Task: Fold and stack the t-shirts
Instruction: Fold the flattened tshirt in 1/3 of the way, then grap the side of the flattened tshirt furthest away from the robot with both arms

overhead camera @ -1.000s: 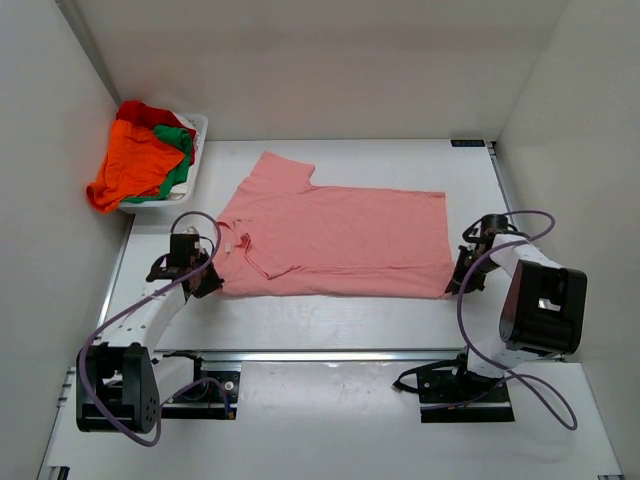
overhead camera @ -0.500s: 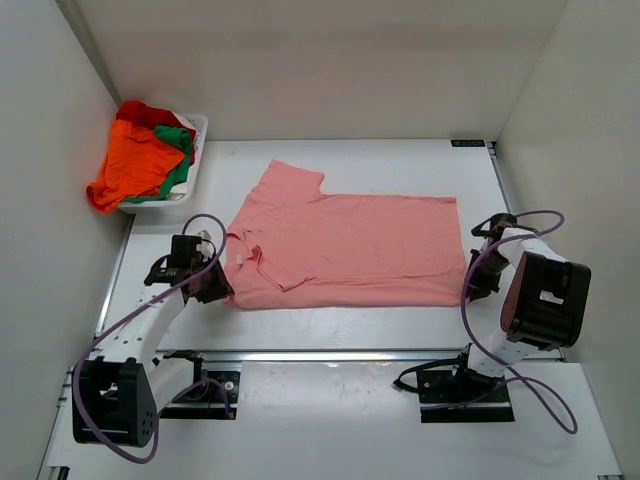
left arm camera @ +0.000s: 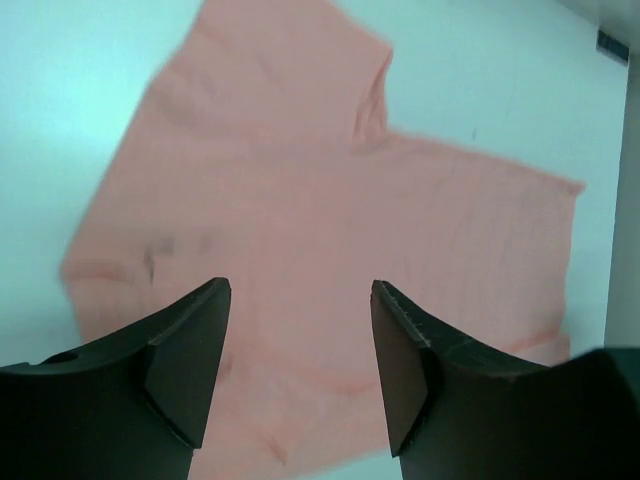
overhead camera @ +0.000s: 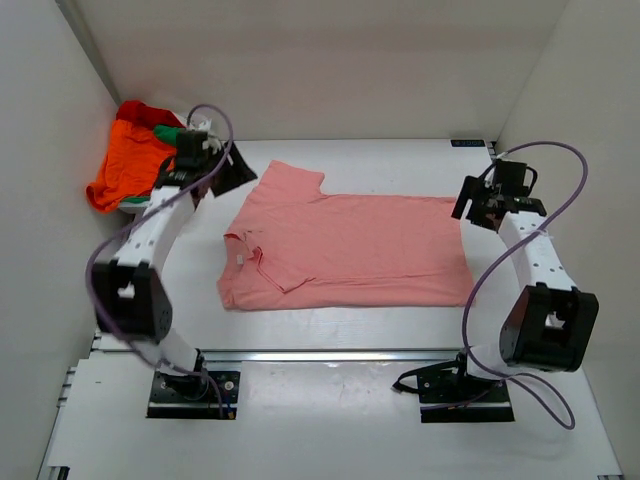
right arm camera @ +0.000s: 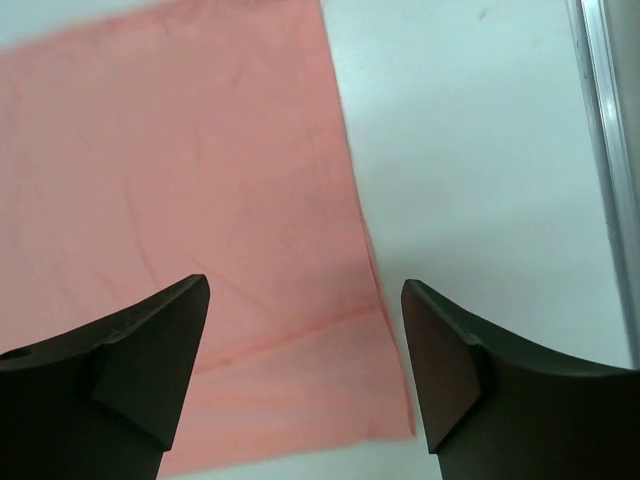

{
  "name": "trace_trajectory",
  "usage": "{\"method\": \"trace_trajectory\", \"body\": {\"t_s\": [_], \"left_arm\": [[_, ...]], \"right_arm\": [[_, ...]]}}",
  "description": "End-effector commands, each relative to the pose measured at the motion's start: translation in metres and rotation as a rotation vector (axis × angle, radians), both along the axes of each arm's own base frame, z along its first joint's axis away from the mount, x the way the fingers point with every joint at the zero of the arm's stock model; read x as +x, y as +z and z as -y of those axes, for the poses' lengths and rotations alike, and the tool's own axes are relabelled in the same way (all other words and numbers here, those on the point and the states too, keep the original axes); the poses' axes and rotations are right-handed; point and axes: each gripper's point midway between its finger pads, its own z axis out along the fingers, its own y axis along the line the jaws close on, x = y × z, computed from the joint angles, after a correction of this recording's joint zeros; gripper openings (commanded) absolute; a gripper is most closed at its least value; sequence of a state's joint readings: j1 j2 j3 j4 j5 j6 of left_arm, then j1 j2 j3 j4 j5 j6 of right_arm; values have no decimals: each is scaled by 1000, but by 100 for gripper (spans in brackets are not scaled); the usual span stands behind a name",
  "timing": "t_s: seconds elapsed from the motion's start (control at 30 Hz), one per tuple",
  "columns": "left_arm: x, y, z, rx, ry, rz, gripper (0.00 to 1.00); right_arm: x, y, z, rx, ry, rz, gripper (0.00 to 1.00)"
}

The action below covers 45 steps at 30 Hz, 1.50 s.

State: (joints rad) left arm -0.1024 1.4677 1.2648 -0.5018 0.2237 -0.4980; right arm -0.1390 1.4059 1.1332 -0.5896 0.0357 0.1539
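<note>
A salmon pink short-sleeved cloth t-shirt [overhead camera: 345, 245] lies flat on the white desk [overhead camera: 400, 160] in the middle of the top view. Its collar is toward the left of the frame, its straight hem toward the right, and one sleeve points to the upper left.

The left arm [overhead camera: 150, 235] reaches toward the upper left, and its jaws sit just past that sleeve's tip. In the left wrist view these jaws stand apart with nothing in them. The pink t-shirt [left arm camera: 300, 200] shows between and beyond them, clear of both.

The right arm [overhead camera: 530, 250] reaches toward the upper right, and its jaws are just beside the hem's far corner. In the right wrist view they are spread wide and hold nothing. The t-shirt's [right arm camera: 180, 170] hem edge runs down between them, with cloth on the left and bare desk [right arm camera: 470, 150] on the right.

At the upper left of the top view is a heap of more t-shirts: a bright orange one [overhead camera: 122, 165], a red one [overhead camera: 140, 110] and a green one [overhead camera: 167, 133].
</note>
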Motion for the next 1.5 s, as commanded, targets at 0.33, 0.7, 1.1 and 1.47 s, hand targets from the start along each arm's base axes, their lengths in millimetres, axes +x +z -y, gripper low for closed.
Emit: {"method": "trace_trajectory", "body": {"t_s": [0.33, 0.7, 1.1, 1.47], "left_arm": [[239, -68, 32, 36, 58, 22, 70], [253, -140, 39, 125, 75, -31, 74], [224, -175, 72, 176, -39, -125, 15], [227, -167, 70, 123, -56, -120, 0]], "right_arm": [[127, -37, 9, 131, -107, 65, 83], [157, -69, 1, 101, -110, -31, 84], [166, -81, 2, 133, -109, -46, 86], [180, -94, 16, 165, -171, -46, 79]]}}
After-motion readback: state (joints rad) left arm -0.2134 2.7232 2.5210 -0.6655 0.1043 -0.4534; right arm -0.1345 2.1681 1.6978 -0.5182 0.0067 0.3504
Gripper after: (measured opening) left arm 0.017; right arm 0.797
